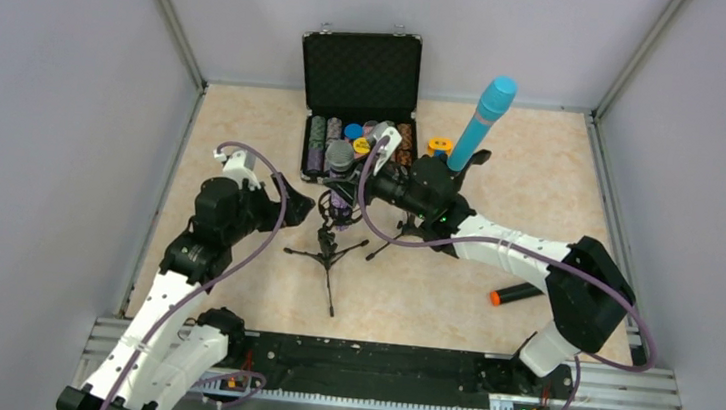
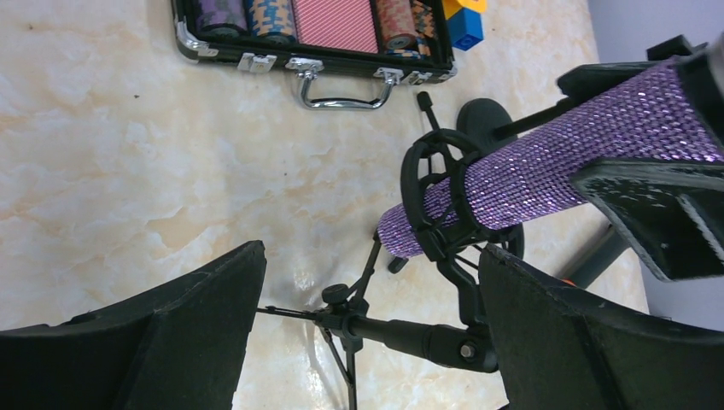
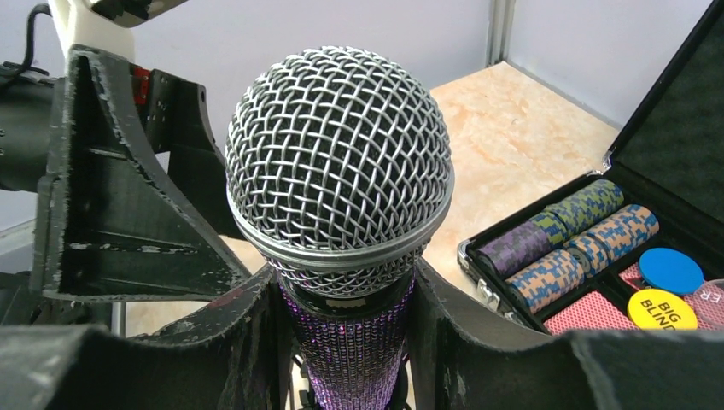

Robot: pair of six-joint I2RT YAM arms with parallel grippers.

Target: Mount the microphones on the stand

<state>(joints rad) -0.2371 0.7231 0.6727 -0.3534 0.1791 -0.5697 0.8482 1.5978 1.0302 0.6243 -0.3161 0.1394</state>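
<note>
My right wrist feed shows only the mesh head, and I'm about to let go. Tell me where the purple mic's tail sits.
Observer: The purple microphone has its tail pushed through the stand's ring clip and poking out the far side.
Operator: Report the left gripper.
Observer: The left gripper is open, with the stand still beyond its fingers.
Operator: Find the black mic.
Observer: The black microphone with the orange end lies on the table beside the right arm.

mic (image 2: 546,166) in stand (image 1: 327,252), case (image 1: 360,64) behind, 2nd mic (image 1: 516,294) lying to rt
</note>
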